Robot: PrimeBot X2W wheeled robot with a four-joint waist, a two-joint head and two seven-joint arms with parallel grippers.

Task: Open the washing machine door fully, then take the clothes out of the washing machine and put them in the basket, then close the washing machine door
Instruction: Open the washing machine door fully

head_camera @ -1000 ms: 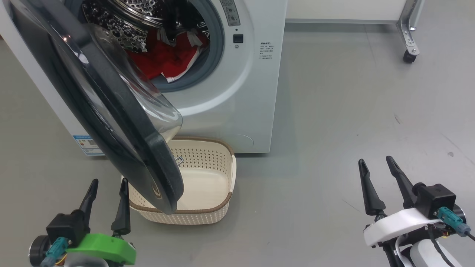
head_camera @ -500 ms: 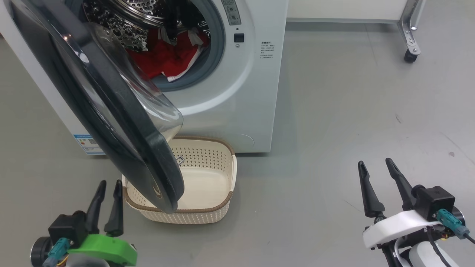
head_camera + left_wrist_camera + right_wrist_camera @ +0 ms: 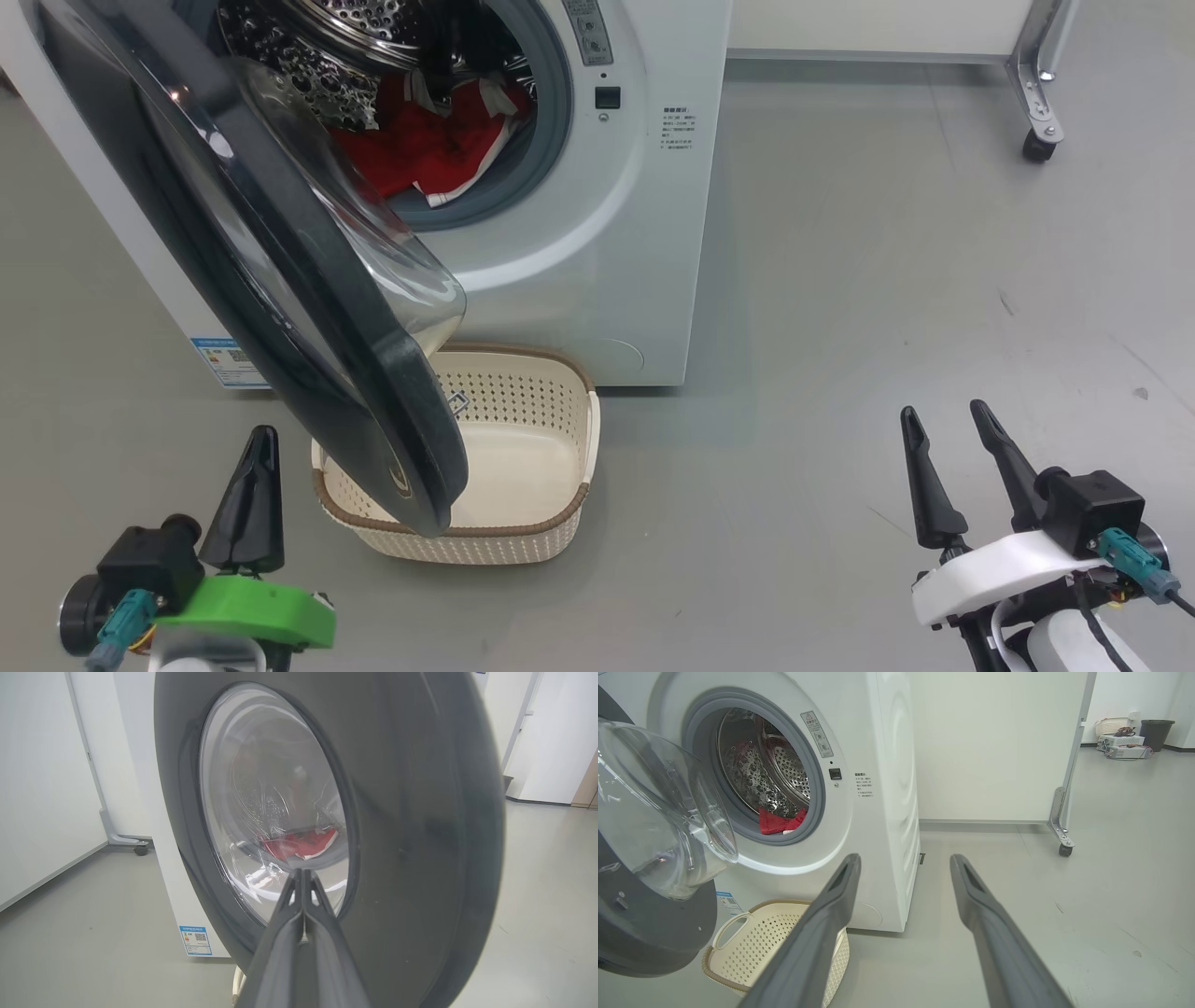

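The white washing machine [image 3: 597,233] stands at the upper left, its black-rimmed round door [image 3: 280,261] swung partly open over the basket. Red clothes [image 3: 425,149] with white trim lie in the steel drum, also seen as clothes [image 3: 777,821] from the right wrist. The cream basket [image 3: 551,509] sits on the floor before the machine, part hidden by the door. My left gripper [image 3: 261,443] is shut and empty, just left of the door's lower edge; its fingers [image 3: 301,891] point at the door [image 3: 411,835] from outside. My right gripper [image 3: 943,420] stands open at the lower right, far from the machine.
Grey floor spreads to the right of the machine. A wheeled metal frame leg [image 3: 1038,140] stands at the upper right by a white panel. Far off in the right wrist view are a dark bin [image 3: 1155,732] and a small basket [image 3: 1111,725].
My left gripper has closed from open to shut on nothing and shifted a little. The head view has drifted slightly. The right arm, door and basket have stayed put.
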